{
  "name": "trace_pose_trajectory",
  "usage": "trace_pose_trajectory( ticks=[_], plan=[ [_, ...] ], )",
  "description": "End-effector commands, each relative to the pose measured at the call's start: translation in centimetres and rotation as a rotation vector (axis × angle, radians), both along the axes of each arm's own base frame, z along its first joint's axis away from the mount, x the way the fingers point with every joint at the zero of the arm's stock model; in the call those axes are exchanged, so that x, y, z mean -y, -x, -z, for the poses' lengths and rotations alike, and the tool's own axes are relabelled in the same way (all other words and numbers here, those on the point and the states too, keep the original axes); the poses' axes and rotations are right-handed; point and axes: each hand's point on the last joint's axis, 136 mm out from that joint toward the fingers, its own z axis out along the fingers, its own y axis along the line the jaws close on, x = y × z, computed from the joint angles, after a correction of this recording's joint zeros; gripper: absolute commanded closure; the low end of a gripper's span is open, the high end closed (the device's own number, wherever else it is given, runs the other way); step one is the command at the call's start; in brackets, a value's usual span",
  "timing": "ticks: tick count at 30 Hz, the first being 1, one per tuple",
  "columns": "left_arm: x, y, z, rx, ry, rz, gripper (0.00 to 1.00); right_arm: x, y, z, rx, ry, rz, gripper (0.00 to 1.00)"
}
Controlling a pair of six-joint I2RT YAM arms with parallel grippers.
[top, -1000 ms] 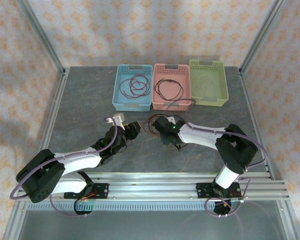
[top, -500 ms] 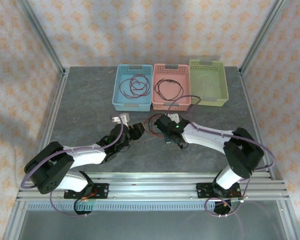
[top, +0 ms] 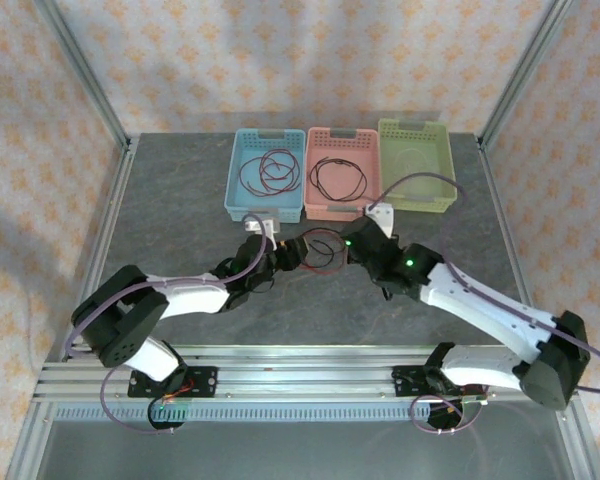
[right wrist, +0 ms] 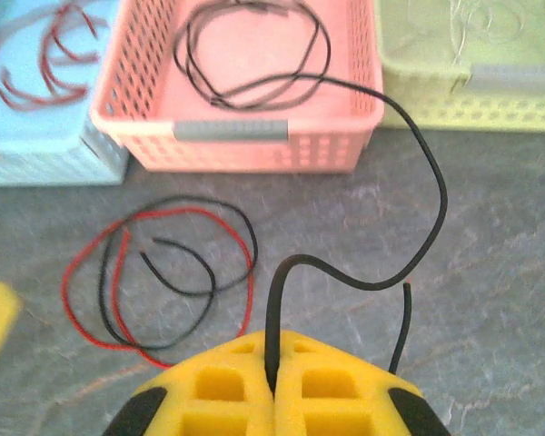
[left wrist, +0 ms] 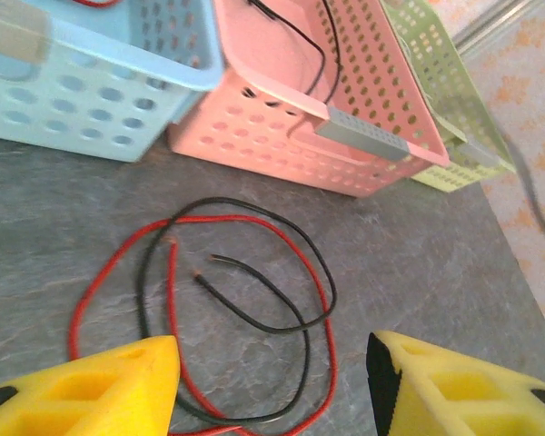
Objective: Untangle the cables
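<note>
Two loose cables lie looped together on the grey table in front of the pink basket (top: 340,211): a red cable (left wrist: 332,294) (right wrist: 251,291) and a thin black cable (left wrist: 303,329) (right wrist: 212,284). They show as one small tangle (top: 323,250) from above. My left gripper (left wrist: 272,381) (top: 290,250) is open and low, its yellow fingers either side of the near part of the loops, holding nothing. My right gripper (right wrist: 274,341) (top: 353,244) is shut on a thicker black cable (right wrist: 440,195) that arcs up over the pink basket's rim to the coil inside.
The blue basket (top: 265,212) holds red cables, the pink one a black coil (top: 338,178). The green basket (top: 420,203) holds a faint whitish strand. All three stand in a row just beyond the tangle. Bare table lies left and right of the grippers.
My right gripper has shut on the black cable and moved right and farther away. The left gripper has slid right up to the red and black loops and opened a little wider.
</note>
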Motion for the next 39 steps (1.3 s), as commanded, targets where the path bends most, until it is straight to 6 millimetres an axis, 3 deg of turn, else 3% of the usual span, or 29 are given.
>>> trace_pose_trajectory(
  ticks=[1, 8, 12, 20, 39],
  plan=[
    [2.4, -0.6, -0.9, 0.025, -0.007, 0.064, 0.42, 1.3, 0.0, -3.1, 0.102, -0.006, 0.029, 1.0],
    [6.2, -1.4, -3.0, 0.068, 0.014, 0.138, 0.42, 2.6, 0.2, -6.5, 0.182, -0.025, 0.061, 1.0],
    [6.6, -2.1, -5.0, 0.106, 0.06, 0.131, 0.42, 0.9, -0.6, -7.9, 0.2, -0.114, 0.004, 1.0],
    [4.1, -4.4, -8.6, 0.165, 0.081, 0.061, 0.42, -0.9, -4.7, -8.9, 0.203, -0.139, -0.047, 1.0],
    [-1.5, -11.8, -12.3, 0.215, 0.016, -0.07, 0.41, -5.0, -17.5, -8.5, 0.16, -0.156, -0.076, 1.0]
  ],
)
